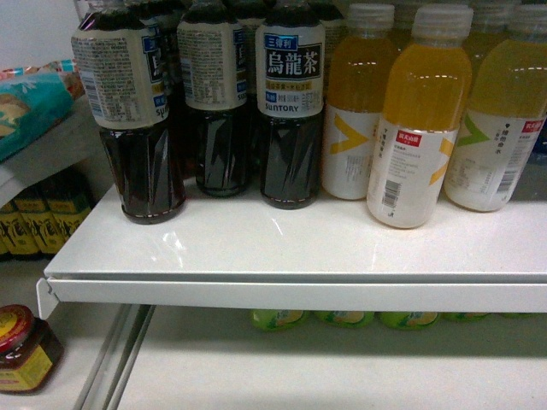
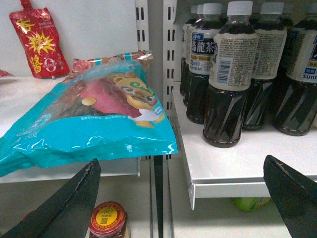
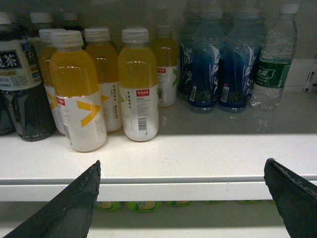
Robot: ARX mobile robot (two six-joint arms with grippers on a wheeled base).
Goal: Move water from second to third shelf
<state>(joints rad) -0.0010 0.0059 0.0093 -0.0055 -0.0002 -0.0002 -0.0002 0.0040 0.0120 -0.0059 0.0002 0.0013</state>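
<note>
Looking down, you see both grippers, left gripper (image 2: 181, 198) and right gripper (image 3: 181, 198), wide open, holding nothing; the water (image 3: 274, 62) stands upright, cap up, right of the blue bottles (image 3: 218, 64).

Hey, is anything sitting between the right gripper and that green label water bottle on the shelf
Nothing visible blocks it. In the right wrist view the water bottle stands at the far right, set back on the white shelf, with bare shelf in front of it. The blue-labelled bottles stand close on its left, and the right gripper is open.

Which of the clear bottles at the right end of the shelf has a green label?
The water bottle farthest right, with a dark green label; the bottles beside it carry blue labels.
</note>
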